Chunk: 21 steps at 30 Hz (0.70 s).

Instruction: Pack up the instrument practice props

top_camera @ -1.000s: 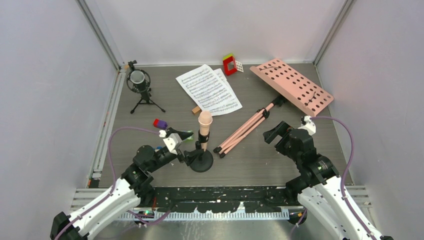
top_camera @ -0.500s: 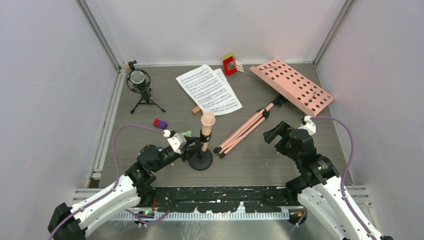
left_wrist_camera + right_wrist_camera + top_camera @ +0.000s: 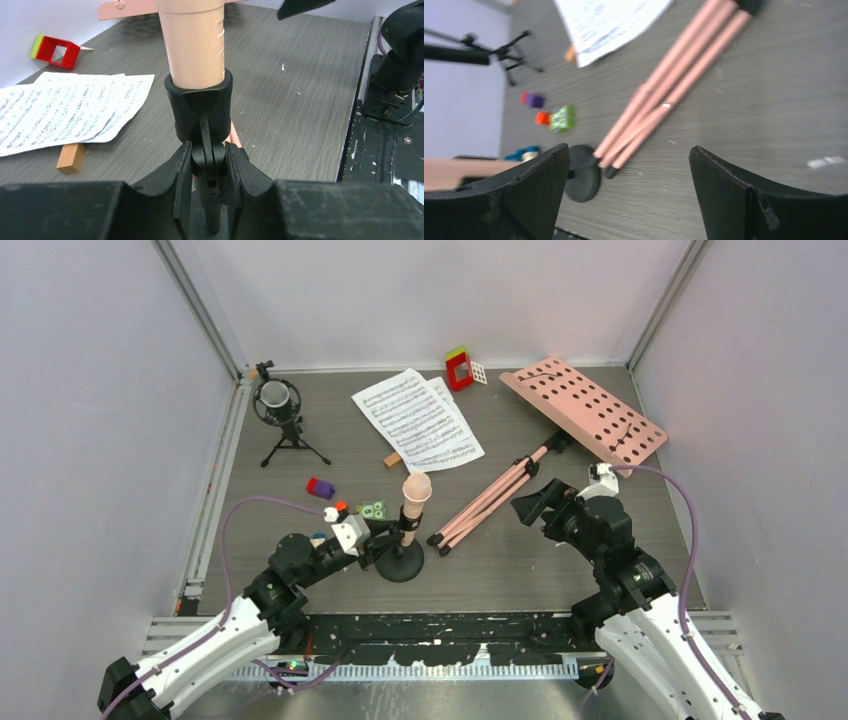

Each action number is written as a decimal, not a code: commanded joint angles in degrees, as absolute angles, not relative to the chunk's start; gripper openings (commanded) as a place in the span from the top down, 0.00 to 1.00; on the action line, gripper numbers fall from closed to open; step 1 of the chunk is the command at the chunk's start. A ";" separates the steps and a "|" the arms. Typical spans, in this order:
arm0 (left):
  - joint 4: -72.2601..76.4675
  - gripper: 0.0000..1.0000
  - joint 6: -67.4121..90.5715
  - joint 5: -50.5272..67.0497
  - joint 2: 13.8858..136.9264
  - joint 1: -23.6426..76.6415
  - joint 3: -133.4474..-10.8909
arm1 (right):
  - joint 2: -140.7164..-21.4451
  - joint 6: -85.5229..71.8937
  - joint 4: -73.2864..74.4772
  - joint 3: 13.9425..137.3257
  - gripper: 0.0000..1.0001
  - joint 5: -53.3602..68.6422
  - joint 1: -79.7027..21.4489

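Now the mic (image 3: 415, 490) stands upright in its black mic stand (image 3: 400, 562), near the front middle of the table (image 3: 500, 560). The left claw (image 3: 207, 167) is squeezed shut on the thin black joint of the mic stand, just under the clip. Only the left wrist view shows both fingers (image 3: 181, 172) touching that joint. The top view shows the round base instead. The pink music stand (image 3: 585, 412) lies flat on the right with its legs folded. The pages (image 3: 418, 418) lie at the back. The right claw (image 3: 629, 150) is wide open and holds nothing, and it hangs just to the right of the folded legs. A second ago the left claw was open wide beside the mic stand, and the right claw was a bit farther from the legs.
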<state>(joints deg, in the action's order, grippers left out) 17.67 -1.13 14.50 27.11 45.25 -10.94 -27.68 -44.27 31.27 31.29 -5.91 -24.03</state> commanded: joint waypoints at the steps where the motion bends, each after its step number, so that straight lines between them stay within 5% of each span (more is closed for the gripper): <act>1: 16.87 1.00 -5.25 19.97 28.75 45.44 -10.04 | -27.34 -38.11 7.87 29.40 0.07 11.75 -24.04; 5: 19.72 1.00 -5.57 21.91 31.32 45.45 -9.67 | -27.77 -36.60 -15.48 23.15 0.09 24.23 -24.44; 9: 21.32 1.00 -4.98 22.32 34.38 45.44 -10.22 | -27.33 -34.58 -32.86 16.55 0.08 23.36 -30.81; 15: 23.84 1.00 -4.01 20.90 35.56 45.44 -9.12 | -33.54 -10.75 -30.58 19.91 0.02 6.26 -53.87; 21: 21.74 1.00 -3.99 20.04 33.73 45.48 -8.61 | -51.28 -6.51 -53.85 19.47 0.02 -9.71 -62.12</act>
